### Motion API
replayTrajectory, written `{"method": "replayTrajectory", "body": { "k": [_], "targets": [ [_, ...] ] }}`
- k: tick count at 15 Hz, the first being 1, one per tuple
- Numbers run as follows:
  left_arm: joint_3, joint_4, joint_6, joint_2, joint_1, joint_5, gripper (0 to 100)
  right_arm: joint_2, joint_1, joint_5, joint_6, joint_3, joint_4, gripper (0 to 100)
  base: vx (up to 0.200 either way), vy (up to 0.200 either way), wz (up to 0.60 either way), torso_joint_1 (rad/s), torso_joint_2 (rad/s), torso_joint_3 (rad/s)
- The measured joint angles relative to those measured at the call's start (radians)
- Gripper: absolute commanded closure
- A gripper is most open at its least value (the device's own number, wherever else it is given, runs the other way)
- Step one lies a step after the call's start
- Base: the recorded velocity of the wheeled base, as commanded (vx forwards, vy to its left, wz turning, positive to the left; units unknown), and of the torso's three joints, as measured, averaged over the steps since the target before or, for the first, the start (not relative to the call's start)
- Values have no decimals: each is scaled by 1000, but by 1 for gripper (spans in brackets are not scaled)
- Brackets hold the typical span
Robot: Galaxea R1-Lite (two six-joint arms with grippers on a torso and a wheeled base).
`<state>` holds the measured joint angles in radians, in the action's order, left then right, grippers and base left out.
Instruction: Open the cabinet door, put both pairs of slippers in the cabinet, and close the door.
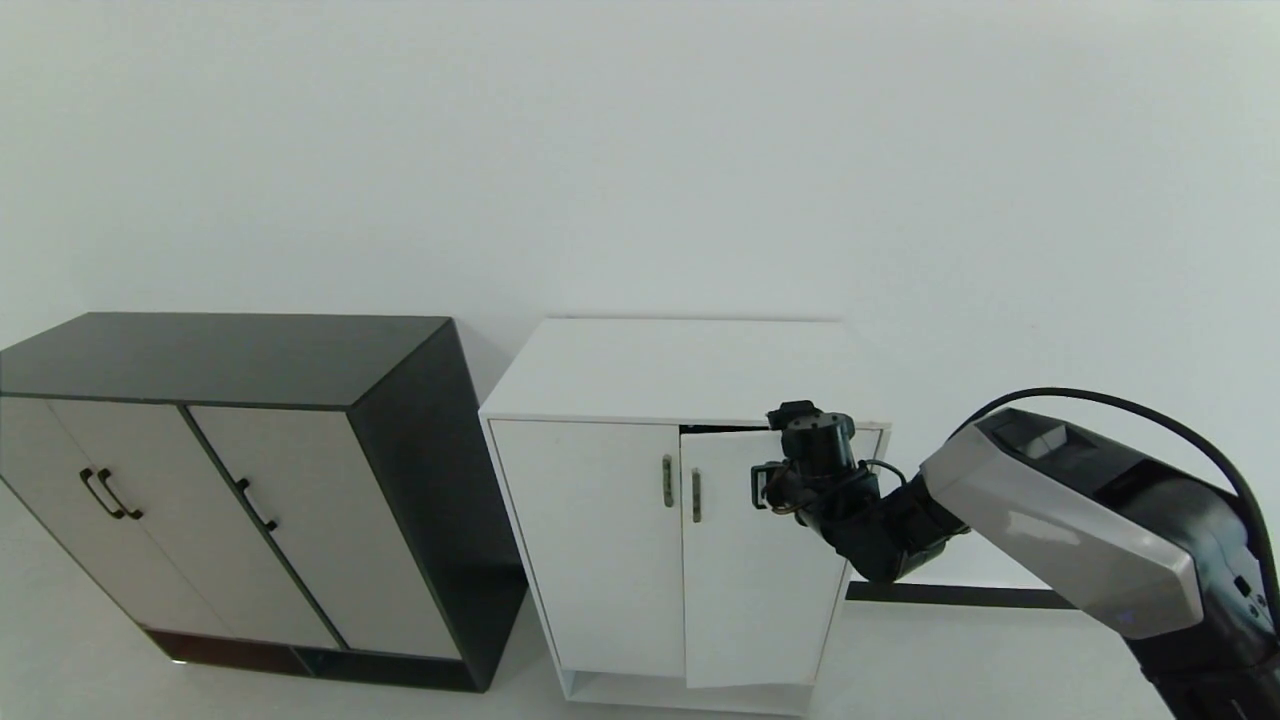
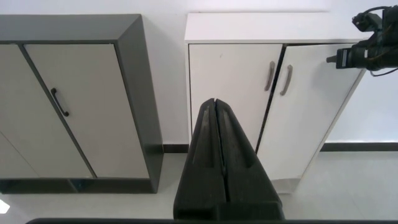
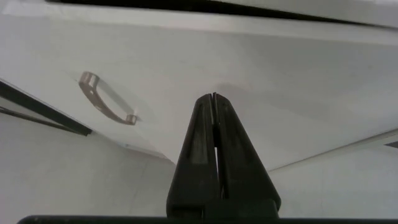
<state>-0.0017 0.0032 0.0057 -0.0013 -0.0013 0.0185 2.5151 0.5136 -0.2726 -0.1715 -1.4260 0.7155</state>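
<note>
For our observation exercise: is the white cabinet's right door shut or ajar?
Ajar: on the white cabinet, the right door stands slightly outward, a dark gap along its top edge; the left door sits flush.

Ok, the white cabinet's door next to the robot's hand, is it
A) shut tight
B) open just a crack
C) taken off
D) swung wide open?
B: the door beside the right hand has a thin dark gap along its top, and its lower edge sticks out past the other door, so it is only just ajar.
</note>
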Motion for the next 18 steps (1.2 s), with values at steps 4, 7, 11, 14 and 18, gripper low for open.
{"method": "replayTrajectory", "body": {
  "k": [4,7,11,14,18],
  "targets": [
    [0,0,0,0,0,0,100,14,-10,1,-1,-10,2,100,0,0,0,0,0,0],
    [0,0,0,0,0,0,100,17,-11,1,-2,-26,1,100,0,0,0,0,0,0],
    [0,0,0,0,0,0,100,18,-12,1,0,-32,1,100,0,0,0,0,0,0],
    [0,0,0,0,0,0,100,18,-10,1,0,-38,-3,100,0,0,0,0,0,0],
    [0,0,0,0,0,0,100,22,-14,1,0,-51,-5,100,0,0,0,0,0,0]
  ]
}}
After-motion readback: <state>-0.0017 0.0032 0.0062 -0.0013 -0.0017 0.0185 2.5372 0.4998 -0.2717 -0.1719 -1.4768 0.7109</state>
